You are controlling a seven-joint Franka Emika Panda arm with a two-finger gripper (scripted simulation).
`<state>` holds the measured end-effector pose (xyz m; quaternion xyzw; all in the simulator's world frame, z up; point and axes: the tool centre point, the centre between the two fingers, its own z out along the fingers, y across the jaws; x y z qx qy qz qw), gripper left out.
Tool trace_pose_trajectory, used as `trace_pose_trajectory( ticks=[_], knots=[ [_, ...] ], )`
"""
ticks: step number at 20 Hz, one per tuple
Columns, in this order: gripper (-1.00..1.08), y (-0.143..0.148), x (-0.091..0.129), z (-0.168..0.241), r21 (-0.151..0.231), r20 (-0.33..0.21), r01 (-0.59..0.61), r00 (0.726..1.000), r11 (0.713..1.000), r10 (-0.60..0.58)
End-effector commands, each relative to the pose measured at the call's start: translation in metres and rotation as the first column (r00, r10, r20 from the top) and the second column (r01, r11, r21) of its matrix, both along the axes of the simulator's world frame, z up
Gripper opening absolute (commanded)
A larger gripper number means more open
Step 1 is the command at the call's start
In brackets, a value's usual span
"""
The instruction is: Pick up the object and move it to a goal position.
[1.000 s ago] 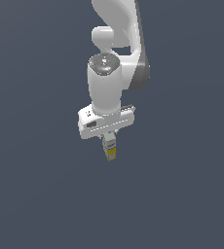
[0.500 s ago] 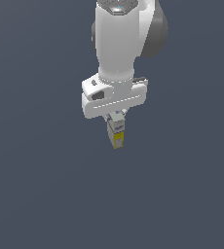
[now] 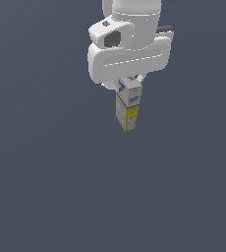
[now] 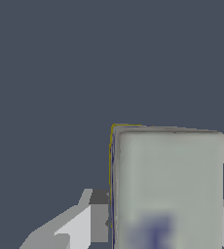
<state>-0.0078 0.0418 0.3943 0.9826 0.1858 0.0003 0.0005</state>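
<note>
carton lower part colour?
Yellow; the carton shows it best in the exterior view.

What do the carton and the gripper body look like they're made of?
Carton: probably printed cardboard, matte, with flat faces, sharp edges, a yellow lower part and purple-blue marks. Gripper body: smooth white moulded plastic or painted metal, with soft highlights; a render, so uncertain.

Matt paper-like carton (image 3: pixel 127 109); smooth glossy white plastic gripper (image 3: pixel 130 84).
</note>
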Motion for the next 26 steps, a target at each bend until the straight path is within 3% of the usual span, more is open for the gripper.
trace_pose_trajectory(
  ticks=[1,12,26],
  knots=[
    [-1.0,0.008,-0.004,0.027,0.0,-0.001,0.0,1.0,1.0,0.0],
    [-1.0,0.033,-0.012,0.117,0.001,-0.001,0.001,1.0,1.0,-0.001],
    [-1.0,0.043,-0.013,0.15,0.001,-0.001,0.001,1.0,1.0,-0.001]
  ],
)
